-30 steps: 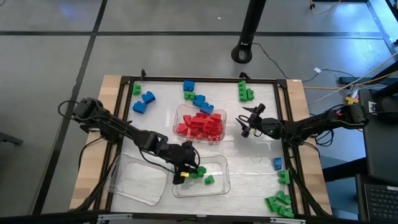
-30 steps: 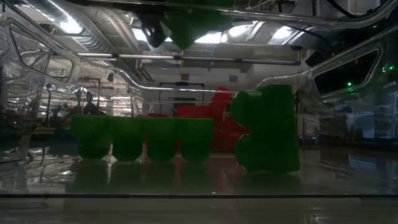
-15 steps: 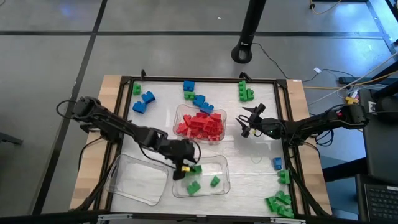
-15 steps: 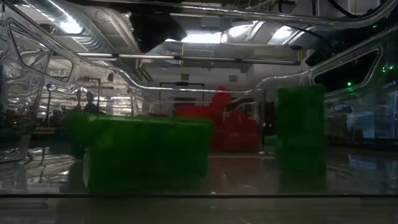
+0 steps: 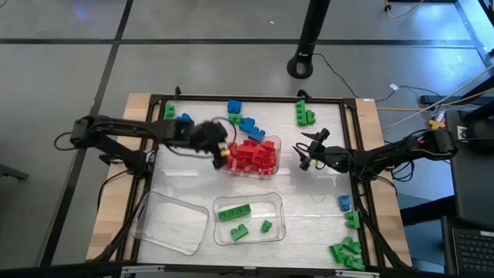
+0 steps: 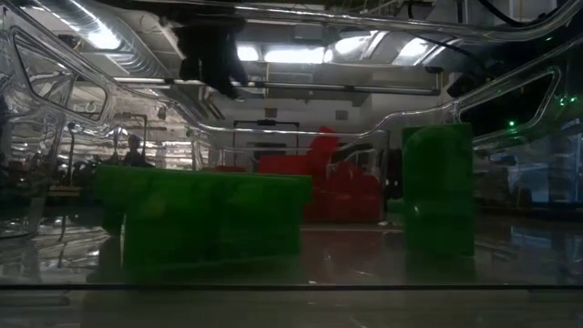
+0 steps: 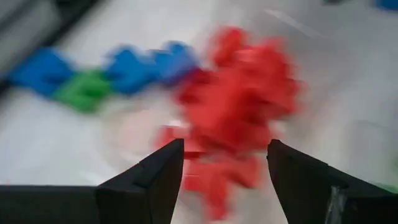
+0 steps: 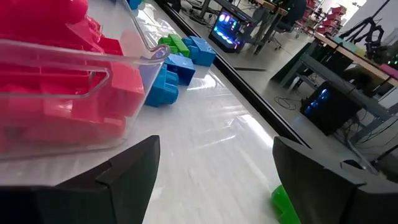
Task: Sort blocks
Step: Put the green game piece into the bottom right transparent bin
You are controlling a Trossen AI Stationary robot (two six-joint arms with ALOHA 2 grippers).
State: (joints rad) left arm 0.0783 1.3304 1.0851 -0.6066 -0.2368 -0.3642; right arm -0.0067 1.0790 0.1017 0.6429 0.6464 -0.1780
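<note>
Sorting is partly done: red blocks fill one tray, three green blocks lie in another tray, while blue blocks (and more green) sit loose on the table. Left gripper hovers empty beside the red tray, fingers apart. Right gripper waits open on the tray's other side.

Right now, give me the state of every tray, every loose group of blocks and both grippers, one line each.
Left gripper: open, empty, over the red tray's edge.
Right gripper: open, empty, beside the red tray.
Red tray: heaped with red blocks.
Green tray: three green blocks inside.
Third tray: empty.
Loose blue blocks: unsorted on the table.
Loose green blocks: unsorted.
</note>
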